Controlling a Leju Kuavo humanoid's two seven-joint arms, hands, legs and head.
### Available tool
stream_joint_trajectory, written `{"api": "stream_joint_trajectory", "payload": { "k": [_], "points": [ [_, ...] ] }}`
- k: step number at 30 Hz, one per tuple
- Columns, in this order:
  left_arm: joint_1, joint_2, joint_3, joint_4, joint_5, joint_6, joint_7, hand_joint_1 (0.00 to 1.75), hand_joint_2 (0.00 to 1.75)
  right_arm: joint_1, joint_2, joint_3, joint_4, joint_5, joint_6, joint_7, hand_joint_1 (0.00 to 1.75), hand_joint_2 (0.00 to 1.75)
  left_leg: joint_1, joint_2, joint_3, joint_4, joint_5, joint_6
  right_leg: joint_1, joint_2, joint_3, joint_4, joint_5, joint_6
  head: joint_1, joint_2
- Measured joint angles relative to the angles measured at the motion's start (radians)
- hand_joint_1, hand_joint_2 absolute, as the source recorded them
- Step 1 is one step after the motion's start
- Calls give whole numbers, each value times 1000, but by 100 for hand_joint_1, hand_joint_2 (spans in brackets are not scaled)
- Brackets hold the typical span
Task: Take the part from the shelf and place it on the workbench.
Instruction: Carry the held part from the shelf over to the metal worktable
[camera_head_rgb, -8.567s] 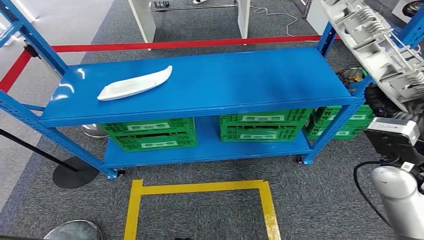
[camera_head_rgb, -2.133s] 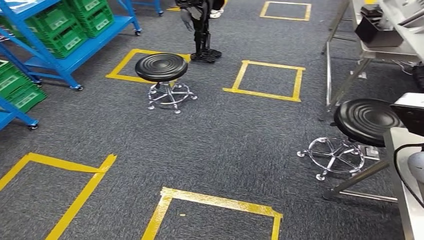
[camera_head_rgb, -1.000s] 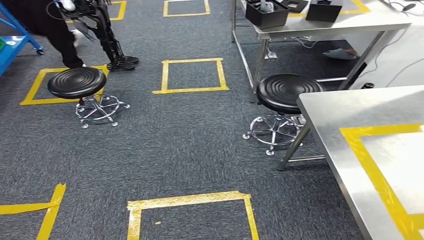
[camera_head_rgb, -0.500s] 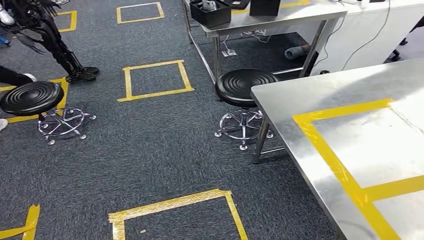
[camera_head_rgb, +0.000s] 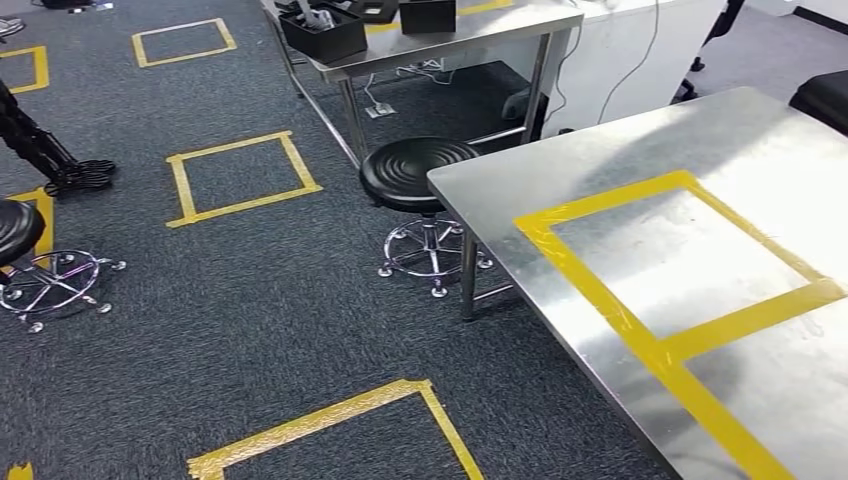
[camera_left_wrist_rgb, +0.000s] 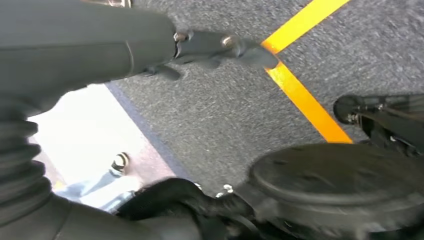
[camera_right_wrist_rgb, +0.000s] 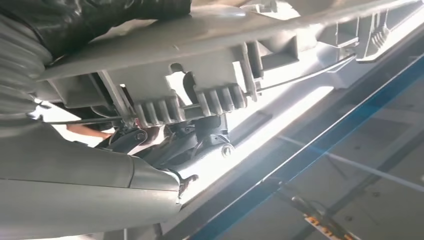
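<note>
The view has swung onto a steel workbench over grey carpet.

bench top bare inside yellow tape | stool at its near corner | carpet open

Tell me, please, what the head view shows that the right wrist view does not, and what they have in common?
Head view alone: the steel workbench with a yellow tape outline, a black stool at its corner, the dark carpet with taped squares, and a second bench carrying black trays.

Right wrist view alone: the grey ribbed plastic part held by the right hand, whose fingers sit beneath it, against a bright background with a blue line.

Shared: nothing I can identify; the part is not yet on the workbench.
</note>
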Motion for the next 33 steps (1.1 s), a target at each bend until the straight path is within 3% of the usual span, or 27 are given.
{"api": "stream_joint_trajectory", "payload": {
  "k": [1, 3, 5, 6, 9, 11, 13, 15, 17, 19, 20, 21, 23, 25, 27, 29, 31, 33],
  "points": [
    [-1, -3, -1, 0, 0, -2, 0, 0, 175, 2, -3, -2, 0, 1, 4, 2, 175, 175, 3, 15, 7, -22, 11, -6, 5, -28, -15, 26, -21, 2, 2, 0],
    [-1, -12, -4, 2, 1, -6, 0, 0, 175, 3, -6, -4, 0, 9, 15, 9, 175, 175, 7, 44, 12, -37, 18, -15, 8, -86, -62, 134, -84, 6, 6, 0],
    [-1, -22, -6, 4, 1, -8, 0, 0, 175, 5, -6, -4, 0, 17, 26, 15, 175, 175, 12, 74, 11, -32, 13, -23, 3, -103, -92, 218, -114, 19, 6, 0],
    [-2, -26, -6, 5, 2, -8, 0, 0, 175, 6, -6, -4, 0, 19, 29, 17, 175, 175, 17, 87, 10, -27, 8, -29, 0, -107, -83, 211, -103, 27, 6, 0],
    [-3, -31, -7, 8, 5, -6, 0, 0, 175, 11, -9, -4, 0, 26, 38, 27, 175, 175, 30, 122, 5, 8, -16, -56, -12, -150, 19, 45, -35, 61, 7, 0],
    [-4, -28, -8, 11, 7, -4, 0, 0, 175, 19, -14, -7, 0, 31, 42, 34, 175, 175, 31, 135, 1, 34, -31, -70, -12, -164, 54, -6, -28, 50, 7, 0],
    [-5, -27, -8, 13, 8, -2, 0, 0, 175, 27, -17, -12, -1, 33, 43, 39, 175, 175, 31, 146, 2, 43, -37, -74, -9, -145, 53, 2, -30, 20, 6, 0],
    [-6, -28, -8, 14, 9, -2, 0, 0, 175, 33, -20, -17, -3, 33, 43, 42, 175, 175, 37, 134, -3, 62, -57, -81, -9, -129, 50, 4, -29, 5, 6, 0],
    [-6, -31, -9, 14, 9, -2, 0, 0, 175, 36, -22, -18, -6, 33, 43, 42, 175, 175, 42, 94, -42, 154, -114, -86, -6, -112, 49, 3, -26, -5, 4, 0],
    [-5, -35, -9, 14, 9, -2, 0, 0, 175, 37, -23, -18, -7, 34, 43, 42, 175, 175, 43, 69, -109, 297, -175, -82, 0, -93, 46, 3, -24, -11, 4, 0],
    [-5, -36, -9, 14, 9, -2, 0, 0, 175, 38, -23, -18, -7, 34, 43, 42, 175, 175, 40, 66, -133, 341, -183, -77, 3, -82, 45, 3, -23, -13, 4, 0],
    [-5, -37, -9, 14, 9, -2, 0, 0, 175, 39, -23, -18, -7, 34, 43, 42, 175, 175, 37, 62, -140, 349, -172, -69, 6, -71, 44, 3, -22, -15, 4, 0],
    [-4, -36, -9, 14, 9, -2, 0, 0, 175, 40, -23, -18, -7, 34, 43, 42, 175, 175, 24, 43, -100, 246, -99, -47, 9, -46, 43, 3, -20, -18, 4, 0],
    [-4, -31, -9, 14, 9, -1, 0, 0, 175, 41, -23, -18, -7, 34, 43, 42, 175, 175, 14, -1, -43, 111, -42, -22, 7, -24, 40, 2, -17, -18, 5, 0],
    [-4, -25, -11, 15, 9, 0, 0, 0, 175, 44, -23, -18, -7, 34, 43, 42, 175, 175, 10, -21, -19, 60, -31, -10, -2, -3, 34, -1, -10, -10, 4, 0],
    [-7, -22, -12, 16, 9, 0, 0, 0, 175, 49, -25, -20, -7, 34, 43, 42, 175, 175, 10, -3, -10, 35, -22, -9, -7, 17, 29, -9, -4, 2, 1, 0],
    [-10, -23, -12, 16, 9, 0, 0, 0, 175, 52, -30, -21, -8, 33, 46, 44, 175, 175, 15, 24, 5, -6, -4, -13, 1, -16, 12, 10, -24, 9, 4, 0],
    [-8, -26, -14, 16, 11, 4, -1, 0, 175, 53, -33, -22, -9, 33, 53, 48, 175, 175, 18, 50, 11, -27, 6, -18, 7, -78, -33, 104, -81, 14, 9, 0]
  ]
}}
